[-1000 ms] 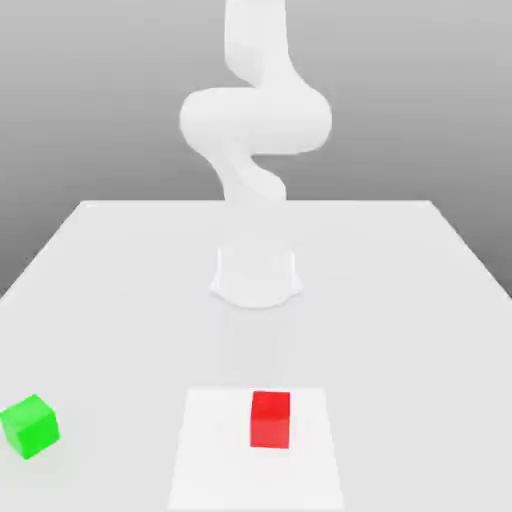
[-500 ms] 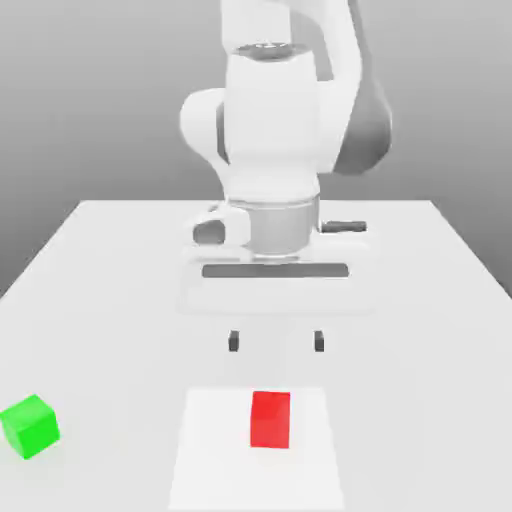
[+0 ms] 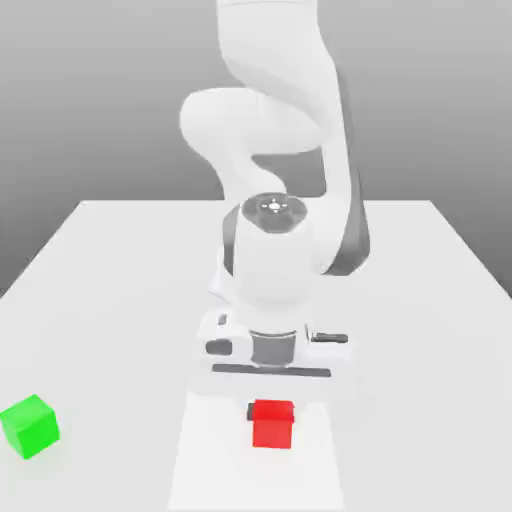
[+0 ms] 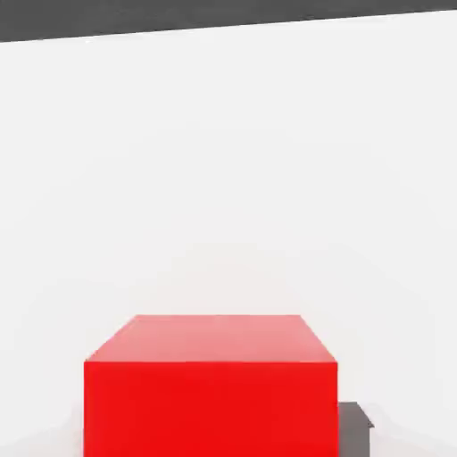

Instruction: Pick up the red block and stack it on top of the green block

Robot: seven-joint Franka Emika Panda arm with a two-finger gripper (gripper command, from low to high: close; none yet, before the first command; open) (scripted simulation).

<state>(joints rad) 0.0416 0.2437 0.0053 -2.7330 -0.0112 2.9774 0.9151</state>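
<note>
Between the red block (image 3: 272, 425) and the green block (image 3: 30, 426), well apart, I see a stretch of bare white tabletop (image 3: 120, 400) where a hand could pass unhindered.

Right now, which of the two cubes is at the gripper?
The red block, on the white patch below the hand; the green block sits apart, at the exterior view's left.

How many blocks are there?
2. The red block is at the claw, on the white patch; the green block is toward the exterior view's left.
</note>
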